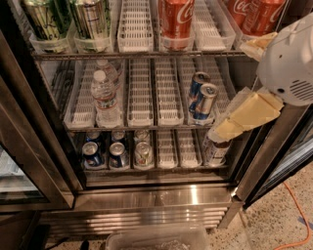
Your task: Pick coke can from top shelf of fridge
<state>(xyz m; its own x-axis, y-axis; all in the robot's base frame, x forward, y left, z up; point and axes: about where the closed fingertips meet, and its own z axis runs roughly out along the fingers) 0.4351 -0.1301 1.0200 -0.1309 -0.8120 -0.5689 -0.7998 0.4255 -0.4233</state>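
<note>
The fridge (156, 200) stands open in front of me. On its top shelf (137, 54) a red coke can (176, 19) stands in a middle lane, and more red coke cans (259, 14) stand in the right lane. Tall green-and-silver cans (63, 19) fill the left lanes. My gripper (230, 88), with a white body and yellowish fingers (247, 114), hangs at the right edge in front of the right door frame. It is below and right of the coke cans, open and empty. It partly covers the right-hand coke cans.
Water bottles (105, 95) and blue-and-silver cans (203, 97) stand on the middle rack. Several small cans (117, 154) sit on the lower rack. A clear bin (156, 238) lies on the floor in front. An orange cable (299, 215) runs at the right. The dark door frame (29, 141) is at the left.
</note>
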